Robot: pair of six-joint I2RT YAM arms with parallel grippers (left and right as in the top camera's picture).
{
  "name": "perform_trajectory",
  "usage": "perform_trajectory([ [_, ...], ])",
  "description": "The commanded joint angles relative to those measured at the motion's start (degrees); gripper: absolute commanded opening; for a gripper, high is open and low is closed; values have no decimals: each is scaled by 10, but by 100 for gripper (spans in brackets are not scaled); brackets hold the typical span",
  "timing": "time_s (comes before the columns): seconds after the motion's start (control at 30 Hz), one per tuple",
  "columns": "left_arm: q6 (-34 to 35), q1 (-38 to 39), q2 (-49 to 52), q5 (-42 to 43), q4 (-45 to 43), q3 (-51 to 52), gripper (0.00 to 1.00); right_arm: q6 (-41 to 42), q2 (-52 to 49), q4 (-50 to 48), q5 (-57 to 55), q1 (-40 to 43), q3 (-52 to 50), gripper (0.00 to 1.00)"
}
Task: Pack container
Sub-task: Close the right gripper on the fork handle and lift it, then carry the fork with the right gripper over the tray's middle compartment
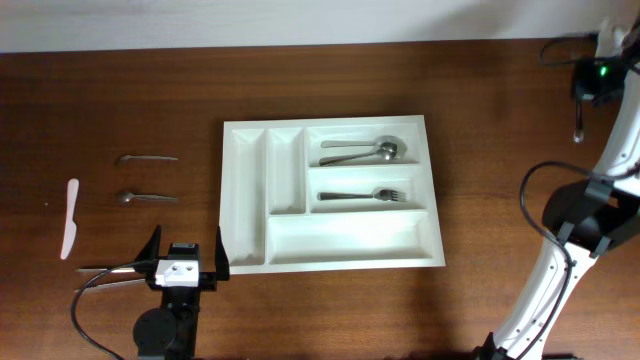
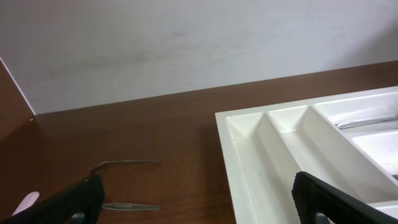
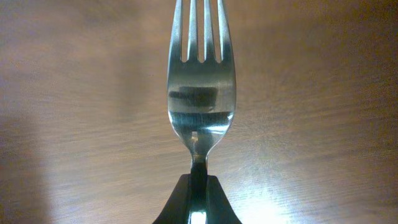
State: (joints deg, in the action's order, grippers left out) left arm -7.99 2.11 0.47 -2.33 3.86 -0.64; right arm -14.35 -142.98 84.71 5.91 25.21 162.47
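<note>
1. Two grippers are accounted for. The right gripper (image 3: 198, 186) is clamped on the handle of a fork (image 3: 200, 93), which is held over bare wood well apart from the tray. The left gripper (image 1: 187, 238) is spread apart and empty, just off the tray's near-left corner.
2. The cutlery tray (image 1: 350, 240) is set mid-table. Spoons (image 1: 365, 152) are laid in one wide compartment and a second fork (image 1: 362, 195) in the next.
3. Packing is judged partly done. The held fork, four metal utensils (image 1: 147, 158) and a white plastic knife (image 1: 70, 217) left of the tray are not yet packed.
4. No brand, label or writing can be read.
</note>
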Motion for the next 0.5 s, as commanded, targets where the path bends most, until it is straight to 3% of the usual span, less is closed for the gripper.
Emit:
perform_trajectory([
  [0.0,-7,-3,-1,-5,3,1,99,50,78,22,14,-35,21,4],
  [0.3,-7,-3,-1,-4,7,1,99,94,193,80,11,-103,21,4],
  [0.47,-7,-3,-1,-5,7,1,99,174,225,127,21,-108,17,4],
])
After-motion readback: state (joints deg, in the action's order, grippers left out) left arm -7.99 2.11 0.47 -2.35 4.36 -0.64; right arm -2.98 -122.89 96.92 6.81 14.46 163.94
